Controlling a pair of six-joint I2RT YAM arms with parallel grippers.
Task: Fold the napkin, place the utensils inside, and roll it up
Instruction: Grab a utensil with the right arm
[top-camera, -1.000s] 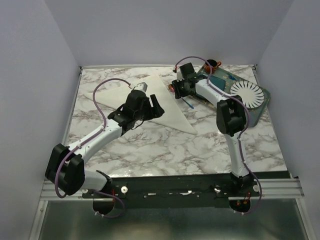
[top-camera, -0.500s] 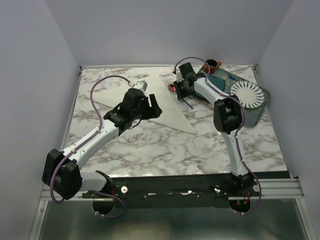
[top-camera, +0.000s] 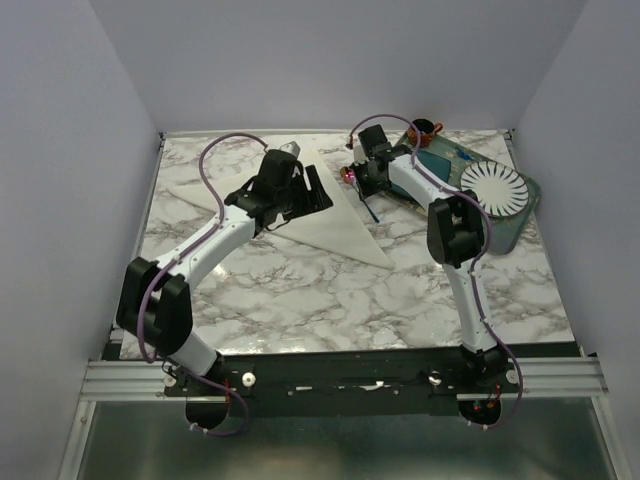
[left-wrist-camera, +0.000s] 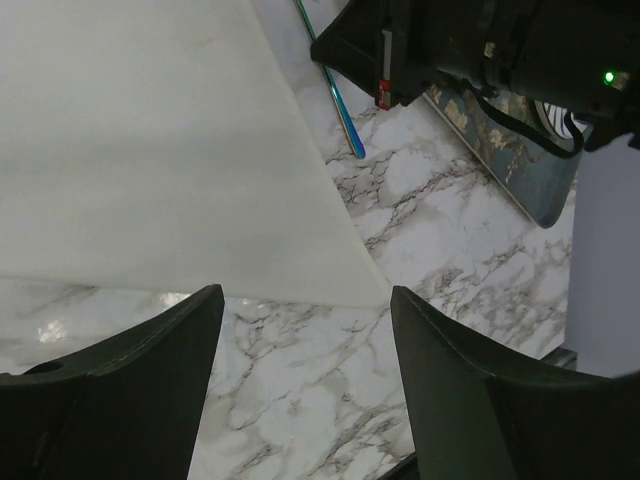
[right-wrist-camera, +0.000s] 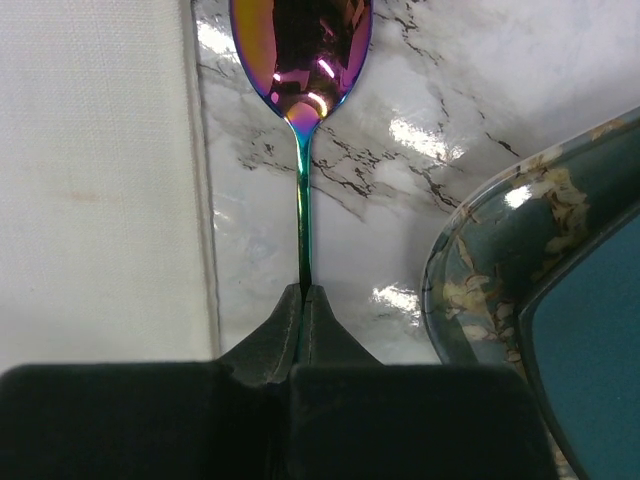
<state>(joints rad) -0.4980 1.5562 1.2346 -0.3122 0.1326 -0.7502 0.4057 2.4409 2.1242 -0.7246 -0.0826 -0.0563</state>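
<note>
Here the right gripper (right-wrist-camera: 303, 300) clamps the spoon (right-wrist-camera: 300, 60) by its handle, while the left gripper (left-wrist-camera: 305, 300) hovers open over the napkin (left-wrist-camera: 150, 150).

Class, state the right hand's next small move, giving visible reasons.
Probably lift the spoon slightly and carry it onto the napkin: the right hand is shut on its handle, and its bowl is over bare marble beside the napkin's edge.

Setting: a robotics lab test cell, probably purpose-built. A marble-patterned table (top-camera: 330, 290) is enclosed on its left, far and right sides by plain pale walls (top-camera: 60, 150). An aluminium rail (top-camera: 580, 375) along the table's near edge carries the cabled left arm (top-camera: 205, 250) and right arm (top-camera: 470, 300), bolted side by side.
</note>
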